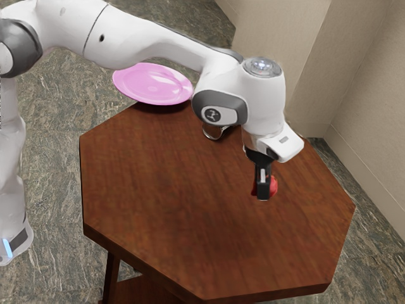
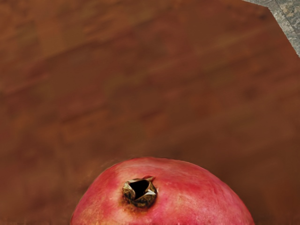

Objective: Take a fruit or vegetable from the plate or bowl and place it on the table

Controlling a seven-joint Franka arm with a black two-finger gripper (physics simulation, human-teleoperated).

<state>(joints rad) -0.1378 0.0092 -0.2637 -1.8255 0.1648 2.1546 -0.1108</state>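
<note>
A: Locate your pomegranate.
B: Well apart from the plate, at your end effector; grasping or released, cannot tell.
A: Your risk?
B: Releasing high: being round, it may drop, then roll.

Beige wall rising at two o'clock in the exterior view, baseboard along its foot, mottled grey floor out at nine!

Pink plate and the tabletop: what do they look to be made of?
The plate looks like glazed ceramic or glossy plastic: smooth, with sharp white highlights; I can't tell which. The tabletop seems to be wood, reddish-brown with visible grain and a soft satin sheen, though it could be laminate.
</note>
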